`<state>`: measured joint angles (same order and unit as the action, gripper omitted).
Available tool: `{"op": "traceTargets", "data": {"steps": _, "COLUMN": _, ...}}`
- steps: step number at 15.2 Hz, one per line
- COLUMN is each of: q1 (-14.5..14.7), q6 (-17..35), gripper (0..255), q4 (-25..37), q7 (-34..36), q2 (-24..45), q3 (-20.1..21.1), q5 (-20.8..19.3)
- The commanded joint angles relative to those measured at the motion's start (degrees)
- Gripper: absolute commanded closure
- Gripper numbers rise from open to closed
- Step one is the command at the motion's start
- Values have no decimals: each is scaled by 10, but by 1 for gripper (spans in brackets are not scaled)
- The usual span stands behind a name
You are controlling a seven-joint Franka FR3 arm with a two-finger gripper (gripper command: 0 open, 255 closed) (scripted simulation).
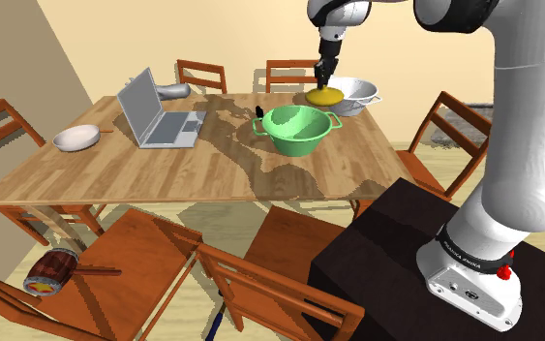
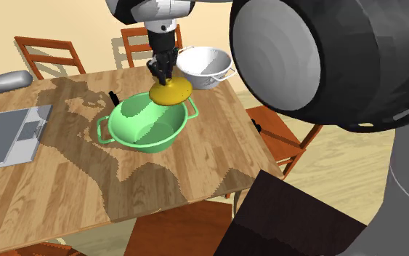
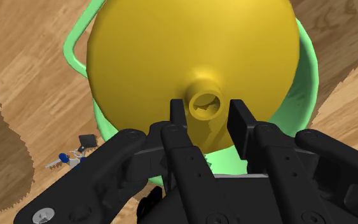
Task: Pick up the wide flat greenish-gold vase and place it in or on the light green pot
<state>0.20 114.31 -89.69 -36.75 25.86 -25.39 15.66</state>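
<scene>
Now, jaws clenched on gold vase (image 2: 170, 92) neck, above green pot (image 2: 144, 129) rim, white bowl (image 2: 206, 62) just beside, w/ open tabletop opposite.

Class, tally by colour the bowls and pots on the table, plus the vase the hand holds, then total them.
Green: 1, the pot
White: 2, the bowl and the two-handled bowl
Yellow-gold: 1, the vase in the hand
Total: 4
</scene>
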Motion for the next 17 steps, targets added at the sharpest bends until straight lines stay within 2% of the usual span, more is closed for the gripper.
{"op": "traceTargets", "data": {"steps": 1, "q1": 2, "q6": -22, "gripper": 255, "q4": 54, "q7": 19, "q2": 32, "q3": 8, "q5": 7}}
{"op": "traceTargets", "data": {"steps": 7, "q1": -9, "q6": -112, "gripper": 255, "q4": 267, "q7": 76, "q2": 150, "q3": 32, "q5": 25}}
{"op": "traceTargets", "data": {"steps": 17, "q1": -2, "q6": -43, "gripper": 255, "q4": 207, "q7": 65, "q2": 161, "q3": 36, "q5": 32}}
